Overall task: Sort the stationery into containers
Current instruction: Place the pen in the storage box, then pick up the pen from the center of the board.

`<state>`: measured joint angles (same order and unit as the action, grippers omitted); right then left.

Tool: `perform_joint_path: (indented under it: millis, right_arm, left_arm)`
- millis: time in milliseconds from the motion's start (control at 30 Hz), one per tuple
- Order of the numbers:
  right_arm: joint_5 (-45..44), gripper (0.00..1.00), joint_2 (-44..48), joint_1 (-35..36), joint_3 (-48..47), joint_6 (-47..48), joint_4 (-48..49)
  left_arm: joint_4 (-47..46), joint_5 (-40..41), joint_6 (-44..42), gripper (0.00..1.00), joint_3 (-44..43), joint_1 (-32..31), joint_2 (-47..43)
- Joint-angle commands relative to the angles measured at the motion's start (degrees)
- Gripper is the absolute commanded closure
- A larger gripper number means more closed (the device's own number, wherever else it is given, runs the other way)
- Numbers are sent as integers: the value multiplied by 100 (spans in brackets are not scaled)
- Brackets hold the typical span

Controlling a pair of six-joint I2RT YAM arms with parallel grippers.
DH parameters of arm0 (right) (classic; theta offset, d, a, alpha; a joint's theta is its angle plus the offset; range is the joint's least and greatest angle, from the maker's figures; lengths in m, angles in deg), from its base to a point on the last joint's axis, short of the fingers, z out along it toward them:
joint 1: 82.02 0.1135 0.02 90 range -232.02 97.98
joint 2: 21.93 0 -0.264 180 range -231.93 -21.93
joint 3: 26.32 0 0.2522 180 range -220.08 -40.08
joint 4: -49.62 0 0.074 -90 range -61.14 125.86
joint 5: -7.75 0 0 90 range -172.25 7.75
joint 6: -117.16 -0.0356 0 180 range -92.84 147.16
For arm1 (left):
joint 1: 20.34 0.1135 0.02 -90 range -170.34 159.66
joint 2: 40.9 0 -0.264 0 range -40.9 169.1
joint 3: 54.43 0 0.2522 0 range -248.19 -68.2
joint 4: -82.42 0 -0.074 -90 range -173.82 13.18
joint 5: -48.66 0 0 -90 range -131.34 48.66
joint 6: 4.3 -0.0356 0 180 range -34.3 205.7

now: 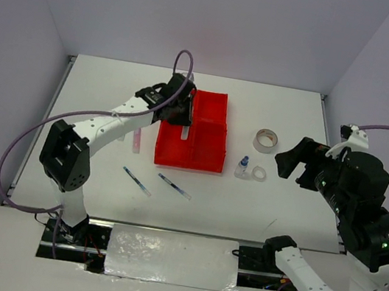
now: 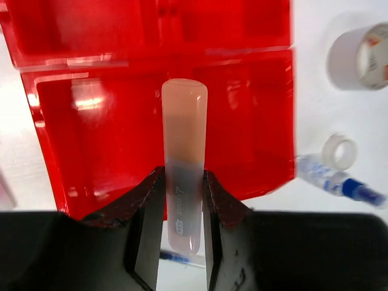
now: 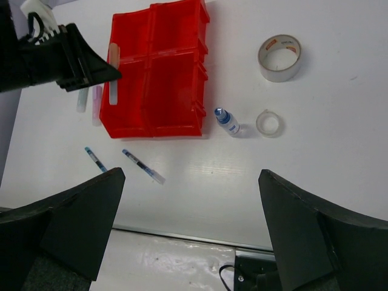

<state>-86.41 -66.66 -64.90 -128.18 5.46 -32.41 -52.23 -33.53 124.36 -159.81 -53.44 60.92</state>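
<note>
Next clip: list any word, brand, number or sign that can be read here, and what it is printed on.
Nothing can be read with confidence.
Stick in the left gripper: small dark print low on its side, too blurred to read.
Tape roll: reddish marks inside the core, too blurred.
Bottle: blue label print, too small.
Red tray: no text visible.

The flat white table (image 1: 273, 211) is carrying a bright red square plastic tray (image 1: 188, 164) with a stubby pink stick (image 1: 137, 140) lying just beside its left wall. To the right are sitting a beige tape roll (image 1: 266, 139), a small white ring (image 1: 258, 173) and a tiny blue-capped clear bottle (image 1: 241, 167) — ring and bottle close together. In front of the tray, a thin dark pen (image 1: 136, 181) is lying near a second thin pen (image 1: 174, 186).
</note>
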Motion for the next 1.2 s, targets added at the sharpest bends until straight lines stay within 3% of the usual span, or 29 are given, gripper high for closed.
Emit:
perform_joint_path:
  millis: [0,167,200,367,433,533,567,667,800,933,1067,1167]
  right_arm:
    - [47,0,34,37,73,-46,42]
    - [161,0,131,37,380,-28,182]
    - [188,0,149,45,407,-28,191]
    - [170,0,123,36,416,86,147]
    - [214,0,87,28,398,104,147]
    - [249,0,87,37,354,104,139]
    - [232,0,87,37,346,113,130]
    - [197,0,96,28,293,156,68]
    - [153,0,87,37,266,209,24]
    - [205,0,70,37,266,244,7]
    - [293,0,113,37,398,324,-2]
    - [364,0,184,36,530,324,24]
  left_arm:
    - [-144,387,265,100,345,32,-329]
    - [-565,423,90,97,1117,32,-417]
    - [-662,414,29,93,1198,32,-409]
    - [-673,466,-165,82,988,32,-163]
    - [-585,519,-200,74,848,32,-48]
    - [-532,528,-174,53,873,32,-101]
    - [-514,528,-165,41,891,32,-171]
    - [-383,598,-148,23,873,23,-259]
    - [-216,616,-130,17,760,41,-303]
    - [565,1614,159,14,469,128,-478]
    - [691,1452,162,19,670,1153,-672]
    - [655,1635,-112,19,855,1533,-637]
